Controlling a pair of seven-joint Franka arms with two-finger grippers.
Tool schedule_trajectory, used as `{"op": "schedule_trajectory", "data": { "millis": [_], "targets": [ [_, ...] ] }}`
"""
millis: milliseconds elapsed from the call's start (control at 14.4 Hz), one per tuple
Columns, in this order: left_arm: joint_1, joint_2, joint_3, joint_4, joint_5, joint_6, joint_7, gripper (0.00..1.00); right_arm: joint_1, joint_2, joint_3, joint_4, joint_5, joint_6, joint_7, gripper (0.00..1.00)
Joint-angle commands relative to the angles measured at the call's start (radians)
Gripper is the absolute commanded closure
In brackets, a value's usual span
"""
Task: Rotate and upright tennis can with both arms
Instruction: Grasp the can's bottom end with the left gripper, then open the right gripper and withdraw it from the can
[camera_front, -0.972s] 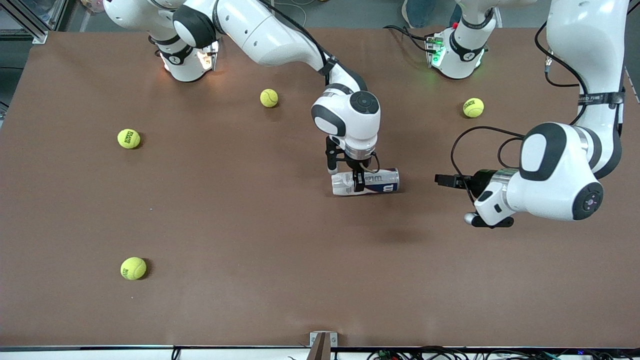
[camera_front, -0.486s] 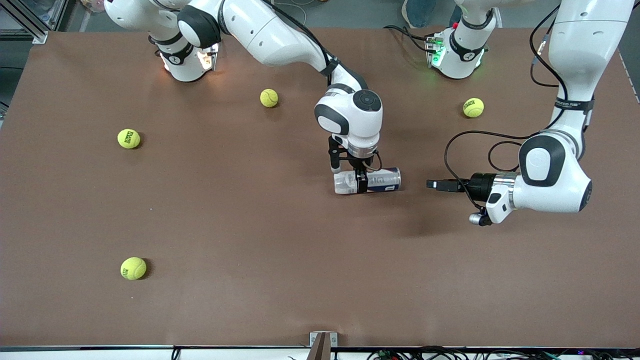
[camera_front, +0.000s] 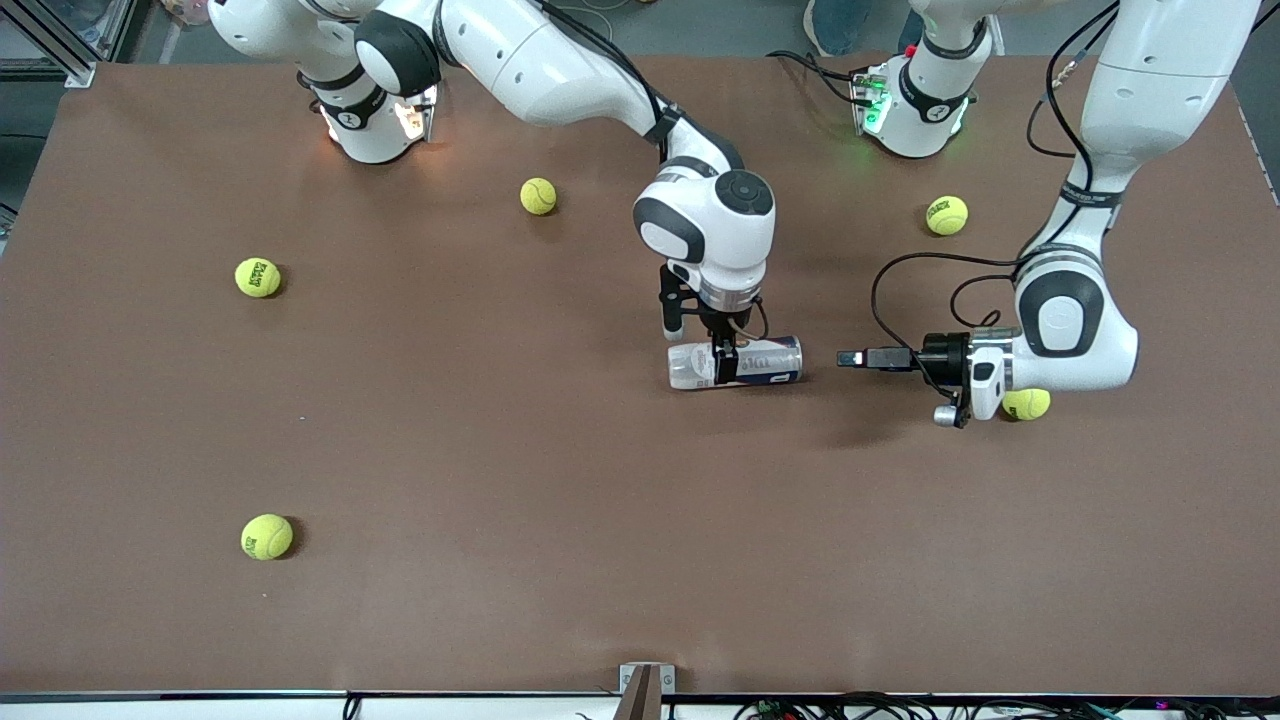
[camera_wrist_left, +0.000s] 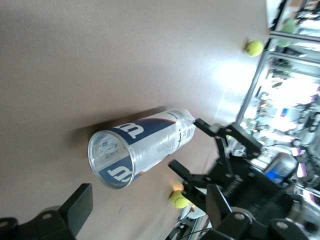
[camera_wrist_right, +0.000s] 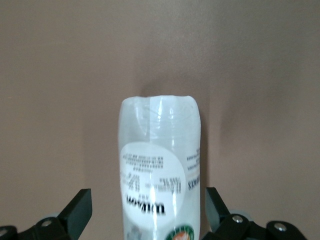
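The tennis can (camera_wrist_left: 142, 146) carried a large white W on its navy band — seen twice in the left wrist view, near the open rim. In the right wrist view a round white label on the tennis can (camera_wrist_right: 160, 170) read "Wilson", inverted — the fine print above it and along the side was too small to read.

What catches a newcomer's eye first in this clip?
The tennis can lies on its side mid-table, with the right gripper straddling it, fingers open on either side. The left gripper points at the can's end from the left arm's side. Yellow tennis balls lie scattered around.
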Motion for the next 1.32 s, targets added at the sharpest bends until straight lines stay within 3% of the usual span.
{"op": "schedule_trajectory", "data": {
  "millis": [0,139,347,556,694,764,972,1042,1111,1250],
  "targets": [
    [0.009,0.007,-0.006,-0.08,-0.142,0.018,0.162,0.0,-0.013,-0.045,0.021,0.026,0.038,-0.082,0.019,0.0],
    [0.001,0.038,-0.008,-0.092,-0.219,0.018,0.225,0.0,-0.045,-0.07,0.024,0.046,0.066,-0.134,-0.001,0.0],
    [-0.024,0.084,-0.023,-0.092,-0.328,0.018,0.302,0.0,-0.134,-0.108,0.087,0.044,0.069,-0.162,-0.137,0.0],
    [-0.033,0.118,-0.044,-0.092,-0.405,0.019,0.354,0.0,-0.268,-0.156,0.168,0.041,0.07,-0.28,-0.414,0.0],
    [-0.051,0.132,-0.057,-0.091,-0.439,0.021,0.374,0.04,-0.326,-0.203,0.17,0.033,0.075,-0.37,-0.618,0.0],
    [-0.06,0.133,-0.057,-0.091,-0.459,0.021,0.377,0.13,-0.357,-0.217,0.17,0.032,0.075,-0.425,-0.742,0.0],
    [-0.073,0.133,-0.057,-0.088,-0.467,0.021,0.377,0.7,-0.464,-0.259,0.17,-0.002,0.075,-0.525,-1.04,0.0],
    [-0.073,0.133,-0.057,-0.086,-0.467,0.021,0.379,0.84,-0.507,-0.286,0.168,-0.047,0.075,-0.526,-1.164,0.0],
    [-0.073,0.133,-0.057,-0.083,-0.467,0.019,0.379,0.95,-0.544,-0.314,0.167,-0.093,0.073,-0.52,-1.272,0.0],
    [-0.071,0.13,-0.057,-0.065,-0.465,0.019,0.376,1.0,-0.629,-0.402,0.167,-0.219,0.073,-0.489,-1.47,0.0]
  ]
}}
